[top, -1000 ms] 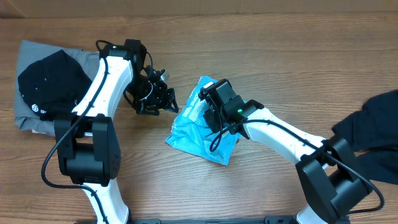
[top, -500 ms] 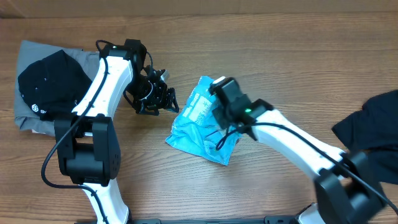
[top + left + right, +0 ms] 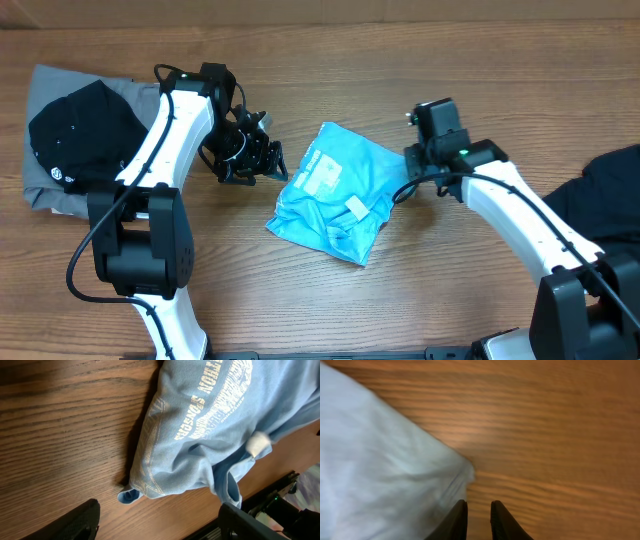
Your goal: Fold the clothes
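The counter point(image 3: 330, 60) is a wood-grain surface.

Overhead view: a light blue T-shirt point(image 3: 335, 190) is found crumpled at the centre of the counter, between the two arms, with pale lettering shown on its left part. A grey garment point(image 3: 60, 80) is laid at the far left, with a black garment point(image 3: 85, 130) resting on top of it. A further dark garment point(image 3: 600, 195) is seen at the right edge.

Left wrist view: the left hand point(image 3: 159, 505) is seen with its fingers wide apart and nothing between them. The lettered fold of the T-shirt lies just beyond them.

Right wrist view: the right hand point(image 3: 477, 507) is seen with its fingers drawn almost together, a slim gap between them, and nothing gripped. A corner of the T-shirt lies just beside them on the counter; contact cannot be confirmed.
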`<state>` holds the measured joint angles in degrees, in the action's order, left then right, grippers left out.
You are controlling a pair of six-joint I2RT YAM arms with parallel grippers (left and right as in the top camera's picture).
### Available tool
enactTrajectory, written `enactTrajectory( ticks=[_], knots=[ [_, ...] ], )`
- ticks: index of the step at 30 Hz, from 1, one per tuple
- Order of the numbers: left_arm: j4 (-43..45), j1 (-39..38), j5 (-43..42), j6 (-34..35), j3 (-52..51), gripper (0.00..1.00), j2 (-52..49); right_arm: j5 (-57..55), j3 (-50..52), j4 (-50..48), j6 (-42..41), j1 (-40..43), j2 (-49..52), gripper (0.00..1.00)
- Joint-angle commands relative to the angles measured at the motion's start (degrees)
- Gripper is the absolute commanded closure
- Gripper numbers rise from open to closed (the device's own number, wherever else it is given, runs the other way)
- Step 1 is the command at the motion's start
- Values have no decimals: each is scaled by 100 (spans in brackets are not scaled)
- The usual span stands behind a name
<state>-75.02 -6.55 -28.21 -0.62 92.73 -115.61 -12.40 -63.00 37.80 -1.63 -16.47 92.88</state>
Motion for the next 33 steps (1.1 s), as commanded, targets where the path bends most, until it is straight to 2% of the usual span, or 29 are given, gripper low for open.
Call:
enactTrajectory(
  ticks=[1, 3, 7, 12, 14, 18, 25, 28, 33],
  knots=[
    [9, 20, 35, -114, 109, 21, 140, -28, -83, 118, -380, 299, -39, 80],
    [7, 20, 35, -114, 109, 21, 140, 352, -83, 317, -457, 411, -55, 77],
    [7, 20, 35, -114, 109, 19, 140, 1816, -83, 817, -389, 420, -74, 58],
    [7, 20, 79, -116, 109, 18, 140, 3980, -83, 1432, -374, 44, -74, 49],
    [9, 20, 175, -114, 109, 18, 140, 4437, -81, 1445, -382, -286, -72, 46],
    [9, 20, 280, -114, 109, 15, 140, 4035, -81, 1375, -831, -1078, -28, 39],
    [68, 22, 334, -114, 109, 15, 140, 2527, -81, 1375, -1244, -2262, 199, 45],
    [111, 22, 334, -114, 109, 14, 140, 1786, -81, 1346, -1526, -2518, 203, 46],
    [138, 22, 332, -111, 109, 13, 140, 1805, -81, 953, -1690, -2570, 205, 46]
  ],
)
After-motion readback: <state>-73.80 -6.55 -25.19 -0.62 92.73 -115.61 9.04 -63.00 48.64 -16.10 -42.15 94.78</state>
